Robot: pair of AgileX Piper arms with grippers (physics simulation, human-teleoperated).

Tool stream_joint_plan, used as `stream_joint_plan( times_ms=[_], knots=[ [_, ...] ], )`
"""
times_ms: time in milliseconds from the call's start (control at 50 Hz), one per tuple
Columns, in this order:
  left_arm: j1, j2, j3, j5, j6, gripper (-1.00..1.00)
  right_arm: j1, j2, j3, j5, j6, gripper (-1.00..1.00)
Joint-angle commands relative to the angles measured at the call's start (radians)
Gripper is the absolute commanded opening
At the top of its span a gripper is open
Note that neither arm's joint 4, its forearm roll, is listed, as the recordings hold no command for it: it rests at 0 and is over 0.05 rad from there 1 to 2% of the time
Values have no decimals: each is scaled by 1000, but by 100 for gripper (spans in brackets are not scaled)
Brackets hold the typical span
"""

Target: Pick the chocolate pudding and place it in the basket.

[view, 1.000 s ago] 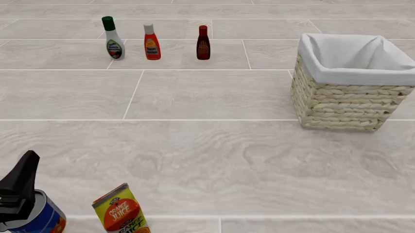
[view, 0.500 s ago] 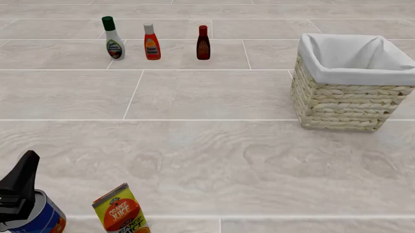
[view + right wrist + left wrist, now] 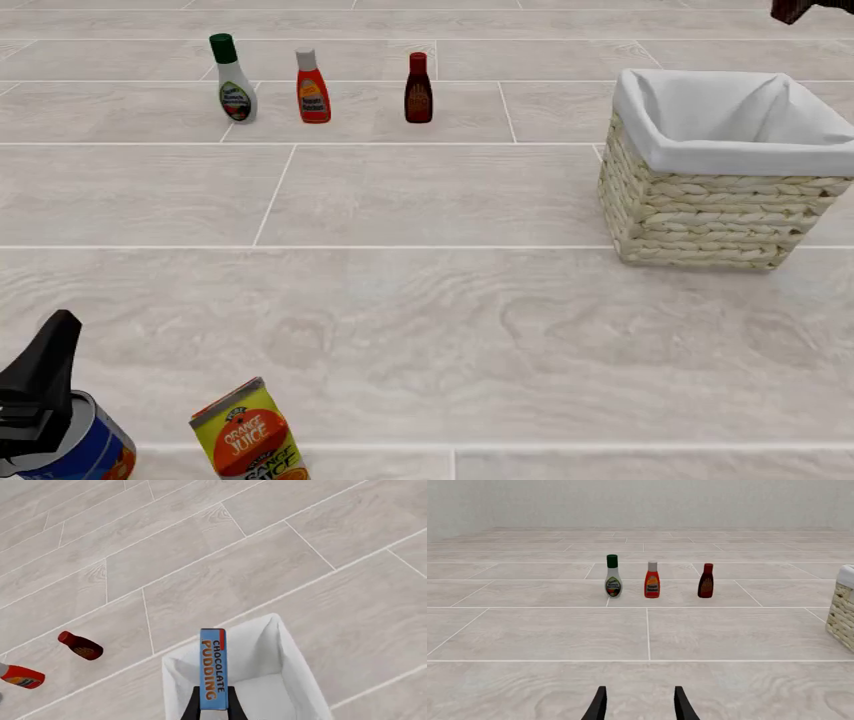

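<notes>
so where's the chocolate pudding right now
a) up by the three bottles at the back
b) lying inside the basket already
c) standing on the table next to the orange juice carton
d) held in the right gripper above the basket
d: in the right wrist view the chocolate pudding sits clamped in the right gripper, with the basket and its white lining directly beneath.

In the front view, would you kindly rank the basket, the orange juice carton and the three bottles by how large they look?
Largest to smallest in the front view:
1. basket
2. orange juice carton, cut off by the frame edge and nearest the camera, so its rank is unsure
3. green-capped bottle
4. orange bottle and dark red-capped bottle, which look alike
</notes>
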Motion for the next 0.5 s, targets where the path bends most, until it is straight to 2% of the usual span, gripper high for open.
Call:
stream_joint_plan(
  times_ms=[20, 500],
  knots=[
    [0, 0, 0, 0, 0, 100, -29, 23, -8, 17, 43, -100],
    [0, 0, 0, 0, 1, 100, -39, 94, -2, 51, 142, -100]
  ],
)
